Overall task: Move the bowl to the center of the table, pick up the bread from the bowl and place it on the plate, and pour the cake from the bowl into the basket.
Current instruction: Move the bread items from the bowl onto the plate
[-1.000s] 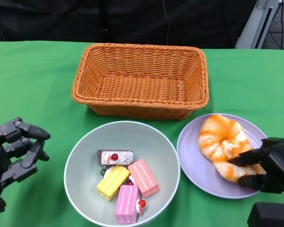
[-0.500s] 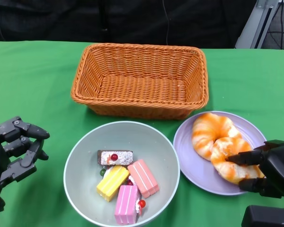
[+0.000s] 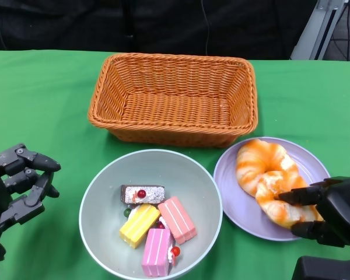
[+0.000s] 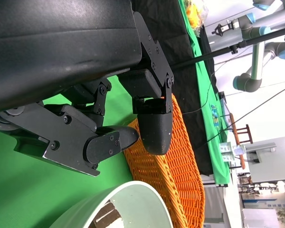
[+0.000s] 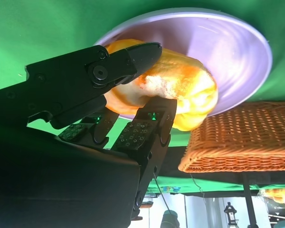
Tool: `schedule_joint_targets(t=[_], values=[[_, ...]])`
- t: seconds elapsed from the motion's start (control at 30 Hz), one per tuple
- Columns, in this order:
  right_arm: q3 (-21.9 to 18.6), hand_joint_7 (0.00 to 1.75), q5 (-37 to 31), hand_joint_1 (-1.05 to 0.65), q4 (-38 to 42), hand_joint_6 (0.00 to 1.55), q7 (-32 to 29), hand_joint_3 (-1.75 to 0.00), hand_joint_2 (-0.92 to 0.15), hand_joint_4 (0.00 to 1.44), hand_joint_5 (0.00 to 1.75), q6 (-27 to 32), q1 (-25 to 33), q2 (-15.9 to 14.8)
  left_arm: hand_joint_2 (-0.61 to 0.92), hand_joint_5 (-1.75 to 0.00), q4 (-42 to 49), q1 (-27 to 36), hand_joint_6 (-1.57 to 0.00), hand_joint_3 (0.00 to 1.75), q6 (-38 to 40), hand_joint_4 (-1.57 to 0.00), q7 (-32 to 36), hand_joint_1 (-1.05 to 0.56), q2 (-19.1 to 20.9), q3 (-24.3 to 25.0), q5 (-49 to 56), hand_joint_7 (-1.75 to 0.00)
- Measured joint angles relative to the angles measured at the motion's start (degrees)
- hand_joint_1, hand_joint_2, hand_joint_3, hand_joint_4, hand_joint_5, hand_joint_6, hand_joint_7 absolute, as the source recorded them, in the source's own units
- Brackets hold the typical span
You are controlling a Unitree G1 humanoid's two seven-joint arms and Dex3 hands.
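Green table (image 3: 52,105); bread (image 3: 268,178) on plate (image 3: 236,201), long axis diagonal, right hand (image 3: 329,213) open at it.

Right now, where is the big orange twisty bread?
In the head view, the orange twisted bread lies on the purple plate, right of the pale green bowl, with the right hand open at its near end.

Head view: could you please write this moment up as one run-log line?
right hand: open, at bread on plate | left hand: empty, beside bowl | cakes: in bowl | basket: empty
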Motion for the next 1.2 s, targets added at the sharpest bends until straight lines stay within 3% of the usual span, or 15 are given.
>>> schedule_joint_targets(t=[0.13, 0.53, 0.67, 0.97, 1.2], values=[[-0.23, 0.00, -0.07, -0.53, -3.49, 0.87, 1.73, 0.00, -0.86, 0.80, 0.10, 2.26, 1.08, 0.05, 0.71, -1.47, 0.12, 0.00, -0.84, 0.74, 0.00, -0.78, -0.24, -0.09, 0.03, 0.01, -0.03, -1.06], [-0.39, 0.00, -0.95, -0.61, -8.87, 0.72, 4.27, 0.00, -0.85, 0.72, 0.02, 6.70, 3.26, 0.98, 0.72, -1.47, 0.40, 0.00, -0.83, 0.74, 0.00, -0.77, -0.35, -0.09, 0.07, 0.03, -0.03, -1.06], [-0.41, 0.00, -1.42, -0.71, -10.81, 0.60, 6.12, -0.01, -0.87, 0.59, 0.00, 8.50, 3.82, 1.04, 0.72, -1.47, 0.46, -0.01, -0.84, 0.74, -0.01, -0.78, -0.60, -0.09, 0.08, 0.03, -0.04, -1.06], [-0.42, 0.00, -1.58, -0.72, -12.42, 0.58, 7.58, 0.00, -0.88, 0.58, 0.00, 9.63, 4.51, 1.23, 0.71, -1.46, 0.46, -0.01, -0.84, 0.75, -0.01, -0.79, -0.60, -0.09, 0.08, 0.03, -0.03, -1.05], [-0.39, 0.00, -1.82, -0.79, -14.82, 0.39, 11.52, -0.01, -0.90, 0.32, 0.00, 11.71, 5.28, 1.30, 0.72, -1.46, 0.48, -0.01, -0.84, 0.74, 0.01, -0.78, -0.61, -0.09, 0.08, 0.03, -0.05, -1.05]])
